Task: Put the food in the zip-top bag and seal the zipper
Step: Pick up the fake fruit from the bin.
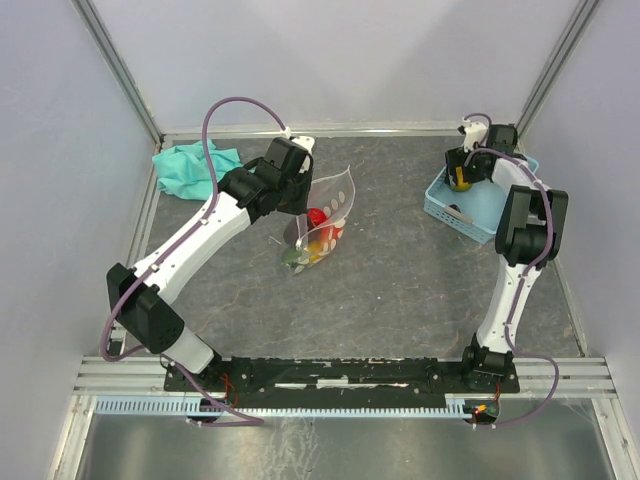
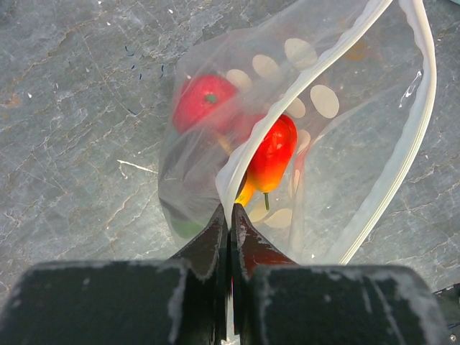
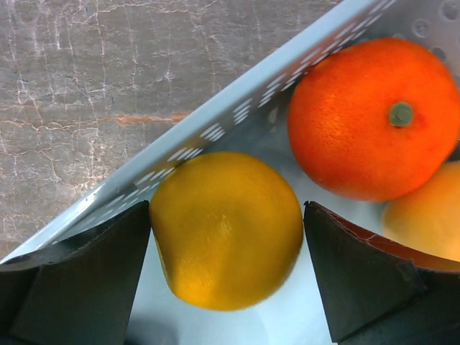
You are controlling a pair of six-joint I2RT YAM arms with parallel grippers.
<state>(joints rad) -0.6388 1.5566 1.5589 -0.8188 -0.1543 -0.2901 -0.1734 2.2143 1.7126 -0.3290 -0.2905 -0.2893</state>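
Grey table's (image 1: 400, 290) far right corner: yellow fruit (image 3: 226, 230) is sitting right between the fingers (image 3: 86, 273) of the open right end effector (image 3: 227, 215). Left end effector (image 2: 230, 215) is pinching the bag (image 2: 374, 122).

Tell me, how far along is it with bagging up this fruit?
Partway. Done: a red fruit and a red-orange fruit sit inside the zip-top bag. In hand: the left gripper pinches the bag's rim, holding its mouth open, while the right gripper, open, straddles a yellow fruit in the blue basket. Left: that fruit, the orange fruit beside it, then sealing the open zipper.
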